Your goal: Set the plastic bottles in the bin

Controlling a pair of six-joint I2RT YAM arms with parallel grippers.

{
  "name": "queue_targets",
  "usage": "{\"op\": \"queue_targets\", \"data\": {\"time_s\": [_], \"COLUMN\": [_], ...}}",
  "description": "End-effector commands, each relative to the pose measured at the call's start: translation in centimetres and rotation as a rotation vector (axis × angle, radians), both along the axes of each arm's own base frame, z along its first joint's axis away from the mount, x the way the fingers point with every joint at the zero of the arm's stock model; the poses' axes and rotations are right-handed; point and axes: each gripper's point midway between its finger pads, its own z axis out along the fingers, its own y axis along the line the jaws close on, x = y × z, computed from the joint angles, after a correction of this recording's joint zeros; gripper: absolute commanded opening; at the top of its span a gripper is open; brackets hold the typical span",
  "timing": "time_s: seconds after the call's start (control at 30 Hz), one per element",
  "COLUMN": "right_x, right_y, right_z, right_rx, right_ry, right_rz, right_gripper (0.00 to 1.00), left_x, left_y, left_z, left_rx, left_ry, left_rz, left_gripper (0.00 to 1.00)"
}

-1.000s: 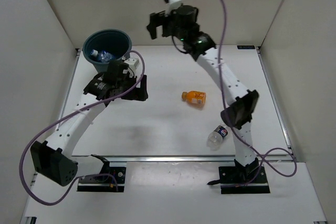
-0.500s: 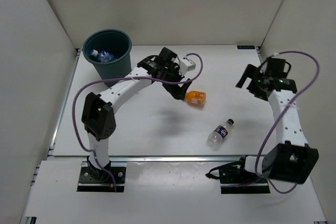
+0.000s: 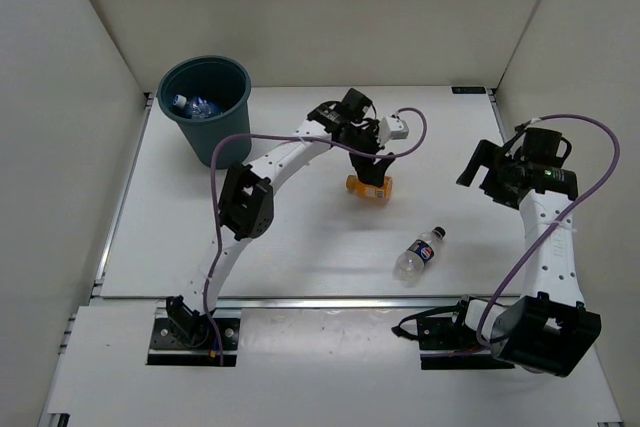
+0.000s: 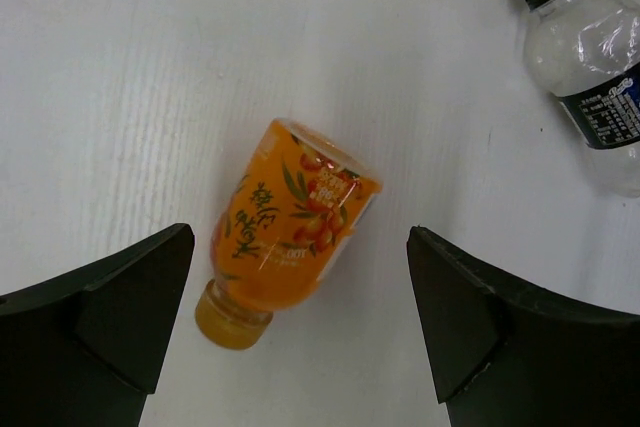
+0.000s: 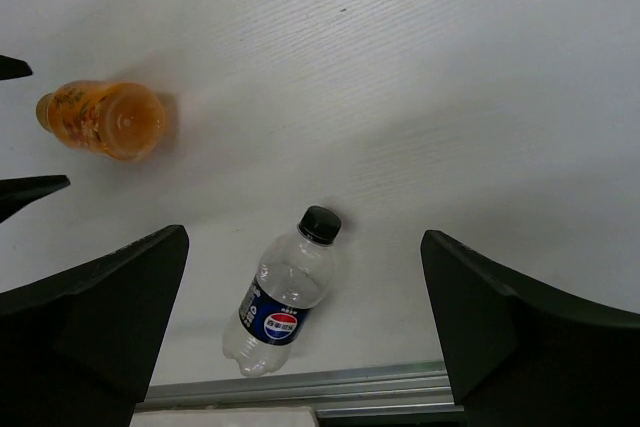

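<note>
A stubby orange bottle [image 3: 374, 187] [image 4: 290, 225] lies on its side on the white table. My left gripper [image 3: 366, 165] [image 4: 300, 242] hangs open just above it, a finger on each side and neither touching. A clear bottle with a dark cap and dark-blue label [image 3: 418, 253] [image 5: 283, 297] lies nearer the front edge. Above and to the right of that bottle, my right gripper [image 3: 487, 178] [image 5: 305, 239] is open and empty. The dark teal bin [image 3: 190, 132] stands at the back left with clear bottles [image 3: 195, 105] inside.
White walls close in the table on the left, back and right. A metal rail [image 5: 300, 385] runs along the front edge, close to the clear bottle. The left arm stretches from its base across the middle of the table.
The left arm swung from beside the bin to the right, over the orange bottle. The right arm came down from the back centre to the right side. Both grippers stayed open.
</note>
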Motion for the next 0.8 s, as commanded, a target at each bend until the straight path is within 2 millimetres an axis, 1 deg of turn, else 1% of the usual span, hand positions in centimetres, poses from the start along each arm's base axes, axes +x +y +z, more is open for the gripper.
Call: {"op": "queue_targets", "data": {"time_s": [0.0,0.03,0.07,0.1,0.13,0.17,0.2,0.23,0.27,0.3,0.33,0.37,0.4,0.43,0.5,0.6,0.67,0.7,0.73,0.77], "right_x": [0.1,0.2,0.3,0.1,0.3,0.4,0.3,0.1,0.2,0.2,0.1,0.0,0.0,-0.2,0.0,-0.6,-0.8,-0.8,-0.9,-0.8], "right_y": [0.0,-0.1,-0.1,0.0,0.2,0.0,0.3,0.2,0.1,0.0,0.0,-0.1,-0.1,0.1,0.0,-0.2,-0.3,-0.3,-0.3,-0.4], "right_z": [-0.3,-0.1,-0.3,-0.3,-0.3,-0.3,-0.3,-0.6,-0.4,-0.4,-0.4,-0.5,-0.3,-0.3,-0.2,-0.3,-0.2,0.0,-0.2,0.0], "right_rx": [-0.026,-0.026,-0.023,-0.008,0.009,0.007,0.019,0.026,0.024,0.022,0.026,0.029,0.034,0.04,0.049,0.048,0.04,0.036,0.039,0.032], "right_ry": [0.008,0.003,0.006,0.004,-0.005,-0.009,-0.017,-0.006,-0.013,-0.017,-0.018,-0.018,-0.029,-0.035,-0.061,-0.068,-0.077,-0.089,-0.089,-0.102], "right_rz": [0.035,0.029,0.03,0.028,0.03,0.028,0.036,0.027,0.025,0.021,0.02,0.013,0.007,0.013,0.003,-0.012,-0.018,-0.017,-0.023,-0.023], "right_gripper": [0.99,0.99,0.99,0.99,0.99,0.99,0.99,0.99,0.99,0.99,0.99,0.99,0.99,1.0,0.99,1.0,1.0,0.99,0.99,0.99], "left_x": [-1.5,-2.0,-2.3,-2.5,-2.4,-2.3,-2.2,-2.4,-2.4,-2.4,-2.8,-2.7,-2.9,-2.8,-2.7,-3.1,-2.7,-2.4,-2.5,-2.1], "left_y": [-0.5,-0.6,-0.3,0.0,0.4,0.3,0.5,0.1,0.4,0.4,0.2,0.2,0.0,0.4,0.5,0.9,1.6,1.6,1.5,1.5], "left_z": [1.0,0.7,0.3,-0.8,-1.5,-1.3,-1.9,-2.5,-3.2,-3.6,-4.7,-5.4,-5.5,-6.2,-6.2,-6.4,-6.4,-6.2,-6.0,-5.4], "left_rx": [-0.018,-0.01,-0.004,0.02,0.024,0.018,0.031,0.037,0.048,0.048,0.072,0.095,0.101,0.139,0.155,0.157,0.162,0.152,0.144,0.13], "left_ry": [0.017,0.017,0.028,0.031,0.04,0.029,0.041,0.045,0.073,0.087,0.093,0.079,0.072,0.056,0.031,0.034,-0.007,-0.025,-0.024,-0.036], "left_rz": [-0.08,-0.097,-0.106,-0.105,-0.101,-0.103,-0.098,-0.108,-0.09,-0.084,-0.08,-0.066,-0.065,-0.048,-0.029,-0.009,0.032,0.047,0.061,0.089], "left_gripper": [0.99,0.99,0.99,0.99,0.98,0.99,0.98,0.99,0.98,0.98,0.98,0.98,0.99,0.99,0.96,0.96,0.93,0.89,0.83,0.74]}}
